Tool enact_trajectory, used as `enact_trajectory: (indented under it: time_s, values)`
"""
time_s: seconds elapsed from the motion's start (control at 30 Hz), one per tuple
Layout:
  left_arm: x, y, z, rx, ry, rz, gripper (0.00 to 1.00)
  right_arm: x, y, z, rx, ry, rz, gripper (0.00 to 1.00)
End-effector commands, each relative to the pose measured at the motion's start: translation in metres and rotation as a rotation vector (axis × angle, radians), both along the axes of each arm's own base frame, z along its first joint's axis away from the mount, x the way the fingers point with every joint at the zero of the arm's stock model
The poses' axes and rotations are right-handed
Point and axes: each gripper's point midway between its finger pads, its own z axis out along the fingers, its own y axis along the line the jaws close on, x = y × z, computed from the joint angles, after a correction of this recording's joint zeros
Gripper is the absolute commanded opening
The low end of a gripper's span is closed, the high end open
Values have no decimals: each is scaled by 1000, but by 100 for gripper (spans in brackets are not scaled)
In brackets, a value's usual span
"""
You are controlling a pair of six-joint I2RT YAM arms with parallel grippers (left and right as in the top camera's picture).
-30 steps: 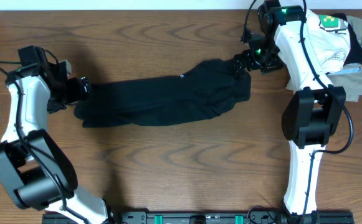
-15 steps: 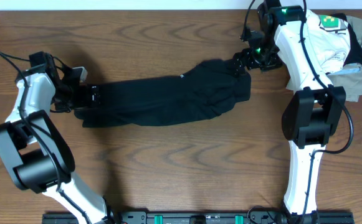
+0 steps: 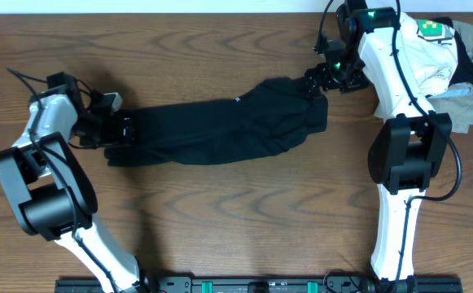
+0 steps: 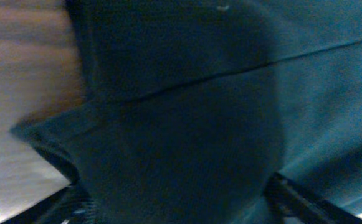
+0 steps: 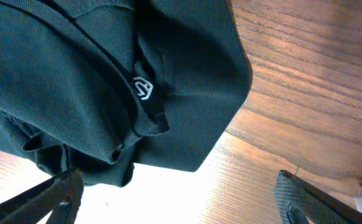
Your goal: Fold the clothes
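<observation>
A black garment (image 3: 220, 130) lies stretched lengthwise across the middle of the table. My left gripper (image 3: 119, 128) is at its left end. In the left wrist view the dark cloth (image 4: 187, 112) fills the frame, and my left gripper (image 4: 181, 196) is open with its fingers spread wide on either side of the cloth. My right gripper (image 3: 314, 85) is at the garment's upper right corner. In the right wrist view that gripper (image 5: 181, 196) is open over bare wood, just short of the garment (image 5: 93, 68), which carries a small white logo (image 5: 143, 88).
A pile of white, beige and black clothes (image 3: 449, 57) lies at the back right corner, behind the right arm. The wooden table (image 3: 236, 220) shows in front of the garment. The arm bases stand at the front edge.
My left gripper has moved right and down, onto the garment's left end. The right arm and the garment's right part have not moved.
</observation>
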Motion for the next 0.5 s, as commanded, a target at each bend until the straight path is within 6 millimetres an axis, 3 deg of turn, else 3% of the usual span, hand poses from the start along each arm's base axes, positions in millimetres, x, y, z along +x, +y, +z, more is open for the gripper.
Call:
enact_trajectory:
  time_s: [0.0,0.1,0.2,0.23,0.47]
  values:
    - [-15,-44,-25,-85,84,-87,77,4,2,16,6,-47,18,96]
    - [-14,-58,-25,-82,85,-127,56,4,3,16,7,-46,18,96]
    - [-11,-56,-27,-58,94,-85,13,2,2,16,7,-40,18,96]
    - [-10,-51,-28,-38,103,-52,6,2,2,16,7,-38,18,96]
    - [-6,0,-21,37,122,167,6,1,2,16,6,-33,17,96]
